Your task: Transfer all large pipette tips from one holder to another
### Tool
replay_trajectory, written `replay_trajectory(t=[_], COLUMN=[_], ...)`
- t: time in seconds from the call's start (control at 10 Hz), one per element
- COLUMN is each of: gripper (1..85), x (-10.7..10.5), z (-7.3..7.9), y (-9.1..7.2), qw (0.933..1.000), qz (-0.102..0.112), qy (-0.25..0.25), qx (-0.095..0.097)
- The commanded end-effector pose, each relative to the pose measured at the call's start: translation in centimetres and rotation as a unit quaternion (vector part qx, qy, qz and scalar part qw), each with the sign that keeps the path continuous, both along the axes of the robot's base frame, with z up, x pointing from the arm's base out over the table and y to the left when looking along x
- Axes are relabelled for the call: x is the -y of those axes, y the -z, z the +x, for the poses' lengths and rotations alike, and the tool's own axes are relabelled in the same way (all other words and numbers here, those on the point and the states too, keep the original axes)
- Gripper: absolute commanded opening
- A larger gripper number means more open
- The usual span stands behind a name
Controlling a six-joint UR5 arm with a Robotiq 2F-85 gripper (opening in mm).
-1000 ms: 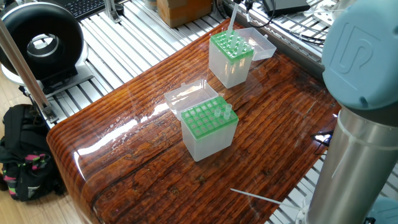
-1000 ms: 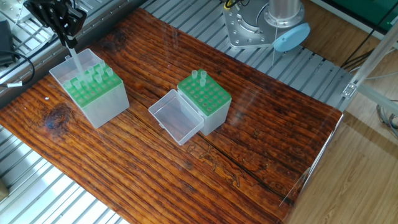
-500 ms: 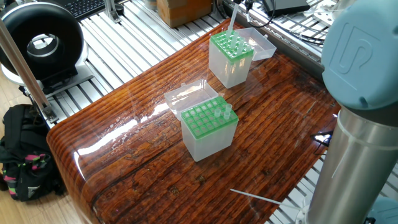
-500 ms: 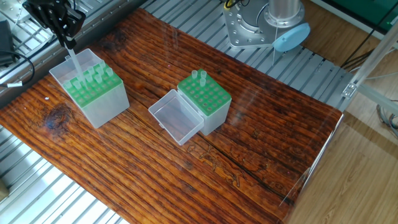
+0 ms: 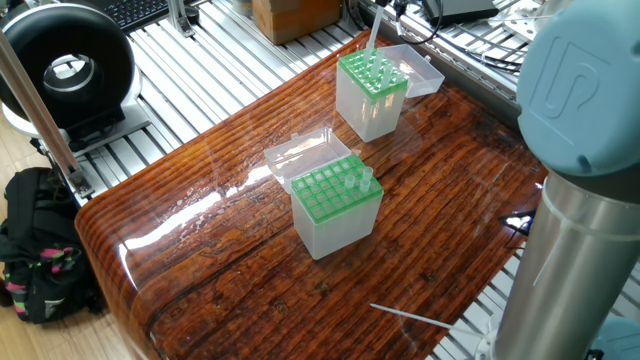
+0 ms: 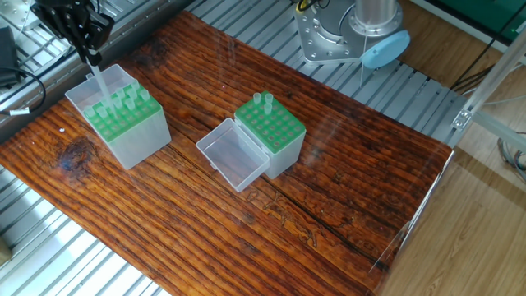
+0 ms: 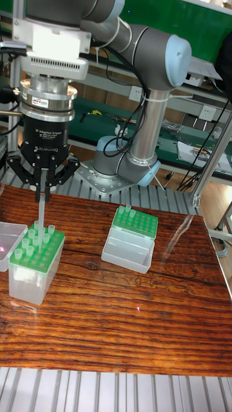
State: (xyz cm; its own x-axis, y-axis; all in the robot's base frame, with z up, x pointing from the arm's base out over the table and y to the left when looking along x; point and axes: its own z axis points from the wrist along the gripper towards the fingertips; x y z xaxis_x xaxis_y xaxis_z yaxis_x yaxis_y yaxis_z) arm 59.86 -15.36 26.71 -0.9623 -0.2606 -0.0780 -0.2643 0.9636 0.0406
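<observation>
While most of the work lies ahead, the gripper [image 7: 44, 187] at the upper left of the tall fixed view has its fingers closed on a single pipette tip [image 7: 40, 217], held upright with its narrow end reaching down among the tips of the source holder [image 7: 35, 267]. Whether that end is clear of its hole cannot be told from these views. That box, green-topped and translucent, stands at the left of the wooden table [image 6: 329, 173] in the other fixed view, with a fair number of large pipette tips [image 6: 123, 100] standing in its rack.

The receiving holder [image 6: 271, 131], near the centre of that view with its clear lid [image 6: 233, 154] folded open in front, shows only three tips [image 6: 262, 101], clustered at its upper corner; the rest of its green grid looks empty. By that count the transfer appears barely started, with roughly a dozen tips left to move, though the exact number is hard to read.

A cable tie's loose end sticks out from the robot arm near the table's lower right edge in one fixed view, well apart from both boxes.
</observation>
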Motion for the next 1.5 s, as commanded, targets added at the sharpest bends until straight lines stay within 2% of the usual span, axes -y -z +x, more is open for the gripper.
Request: replay_trajectory(t=[0.0,0.8,1.4], gripper=[12.0,14.0,22.7], x=[-0.41,-0.23,-0.41], z=[0.20,0.50,0.31], y=[-0.24,-0.17,0.03], qw=[1.0000,1.0000,0.9999], qz=[0.005,0.001,0.004], qy=[-0.004,-0.006,-0.011], qx=[0.002,-0.003,-0.010])
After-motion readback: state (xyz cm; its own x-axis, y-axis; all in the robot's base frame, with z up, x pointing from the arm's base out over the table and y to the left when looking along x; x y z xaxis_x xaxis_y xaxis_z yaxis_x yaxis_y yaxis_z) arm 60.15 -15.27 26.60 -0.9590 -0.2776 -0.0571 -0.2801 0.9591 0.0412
